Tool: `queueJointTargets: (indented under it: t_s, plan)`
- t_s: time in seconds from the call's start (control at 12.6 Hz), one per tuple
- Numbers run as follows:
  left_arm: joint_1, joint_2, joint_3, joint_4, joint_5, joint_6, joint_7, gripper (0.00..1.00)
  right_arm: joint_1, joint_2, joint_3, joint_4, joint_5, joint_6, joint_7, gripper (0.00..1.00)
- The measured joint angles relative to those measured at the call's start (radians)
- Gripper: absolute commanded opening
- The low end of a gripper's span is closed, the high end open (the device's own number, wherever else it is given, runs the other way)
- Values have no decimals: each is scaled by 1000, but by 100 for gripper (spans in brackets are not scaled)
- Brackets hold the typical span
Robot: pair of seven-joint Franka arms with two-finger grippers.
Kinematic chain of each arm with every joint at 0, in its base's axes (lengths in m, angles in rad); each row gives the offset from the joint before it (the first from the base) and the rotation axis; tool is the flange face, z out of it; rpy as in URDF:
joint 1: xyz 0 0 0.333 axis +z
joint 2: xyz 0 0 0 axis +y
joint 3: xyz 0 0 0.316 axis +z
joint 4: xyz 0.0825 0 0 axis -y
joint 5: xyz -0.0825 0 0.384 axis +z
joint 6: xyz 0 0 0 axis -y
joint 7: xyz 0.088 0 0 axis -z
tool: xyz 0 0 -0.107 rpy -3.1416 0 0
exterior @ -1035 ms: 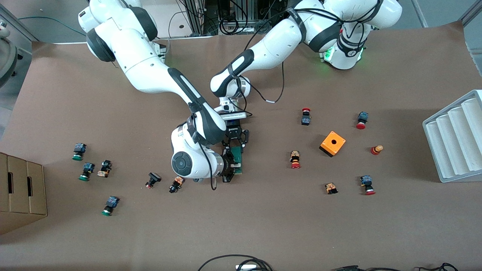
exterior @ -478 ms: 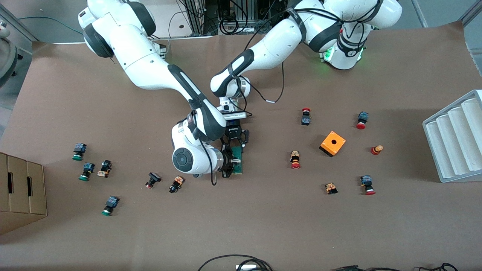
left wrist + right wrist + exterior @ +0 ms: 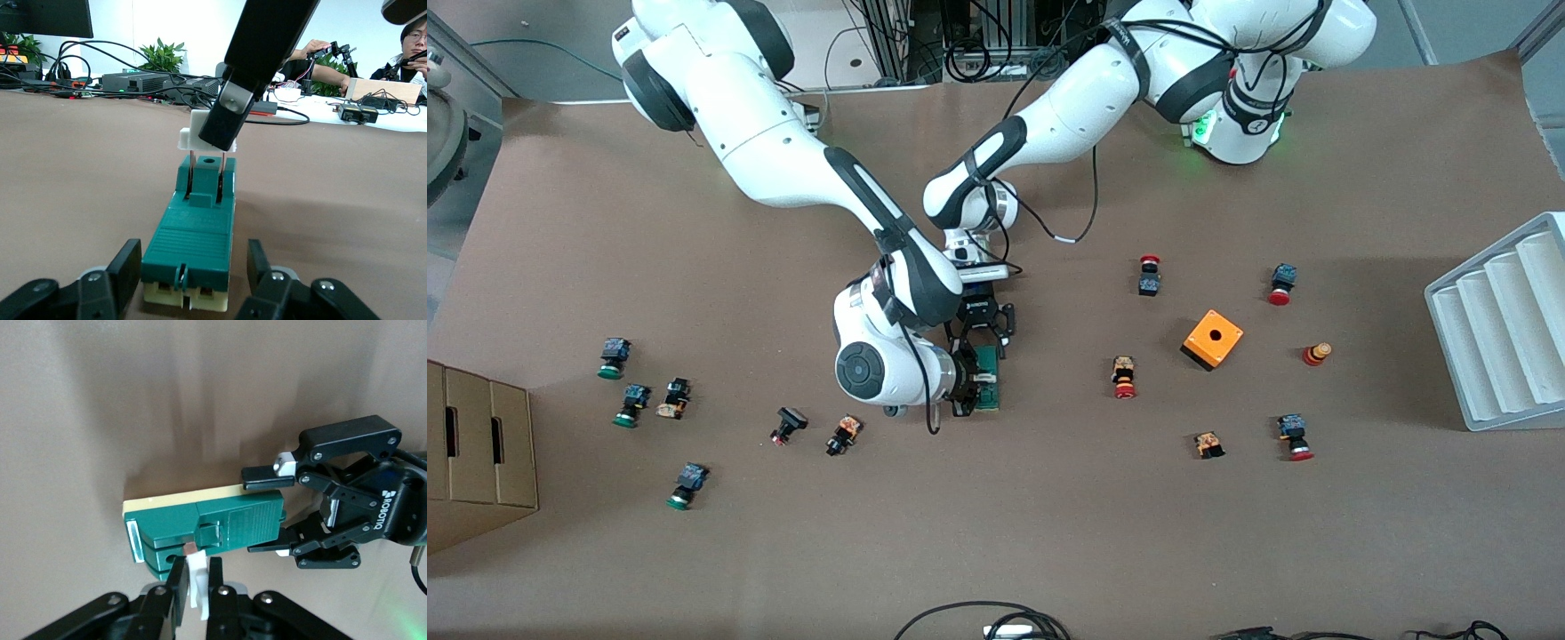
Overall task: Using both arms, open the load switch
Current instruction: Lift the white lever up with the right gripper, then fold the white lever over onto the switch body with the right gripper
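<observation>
The load switch (image 3: pixel 987 379), a slim dark-green block on a cream base, lies on the brown table (image 3: pixel 1049 533) at mid-table. My left gripper (image 3: pixel 985 348) is open; its fingers (image 3: pixel 125 270) stand on either side of the switch (image 3: pixel 193 243) with a gap on each side. My right gripper (image 3: pixel 197 577) is shut on the switch's white tab (image 3: pixel 199 583). In the left wrist view that tab (image 3: pixel 195 128) sits raised off the green body on two thin metal pins. The right wrist view shows the left gripper (image 3: pixel 267 513) straddling one end of the switch (image 3: pixel 207 523).
An orange cube box (image 3: pixel 1212 339) with a hole lies toward the left arm's end. Several push buttons are scattered, such as one (image 3: pixel 1124 376) near the box and one (image 3: pixel 842 436) close to my right wrist. A white ridged tray (image 3: pixel 1498 324) and a cardboard box (image 3: pixel 476 453) stand at the table's ends.
My left gripper has opened and let go of the switch's body. My right gripper, still shut on the tab, has shifted slightly away from the front camera, but the switch's body has stayed in place.
</observation>
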Motion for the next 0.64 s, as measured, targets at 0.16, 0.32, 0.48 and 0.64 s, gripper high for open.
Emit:
queueJointTargets:
  t_s: [0.16,0.32,0.48,0.64]
  plan:
    - [0,0,0,0,0,0,0,71,1,0,0,0,0,0,-1,17]
    - [0,0,0,0,0,0,0,64,1,-1,0,-1,0,1,-1,17]
    - [0,0,0,0,0,0,0,62,2,-1,0,-2,0,3,-2,17]
    - [0,1,0,0,0,0,0,62,2,-4,0,-7,0,8,-6,18]
